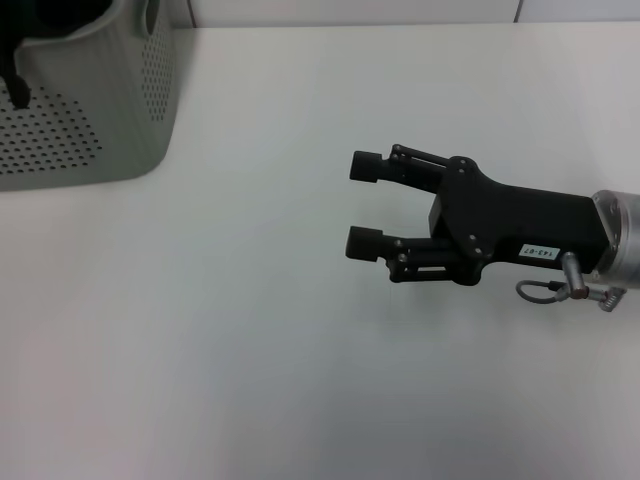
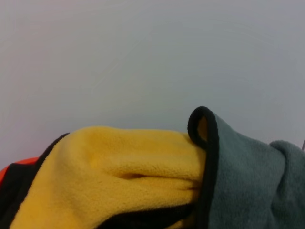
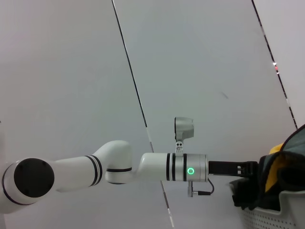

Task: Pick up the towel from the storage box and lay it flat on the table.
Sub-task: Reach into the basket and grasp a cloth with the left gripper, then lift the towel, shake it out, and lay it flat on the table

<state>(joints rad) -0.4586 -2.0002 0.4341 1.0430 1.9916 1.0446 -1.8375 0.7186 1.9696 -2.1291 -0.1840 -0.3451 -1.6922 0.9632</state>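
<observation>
The storage box (image 1: 100,110) stands at the table's (image 1: 250,330) far left corner, cut off by the frame edge. A dark shape (image 1: 14,60) hangs over its rim there. In the right wrist view my left arm reaches level to the box (image 3: 281,214), and my left gripper (image 3: 250,168) ends in the bunched towel (image 3: 274,174) at the rim. The lower part of the left wrist view is filled by the towel (image 2: 133,162), with yellow and grey-green folds and a black trimmed edge. My right gripper (image 1: 362,205) hovers open over the table's right half, holding nothing.
An orange-red patch (image 2: 7,169) shows beside the towel in the left wrist view. Bare white tabletop lies between the box and my right gripper and toward the near edge. A pale wall stands behind the table.
</observation>
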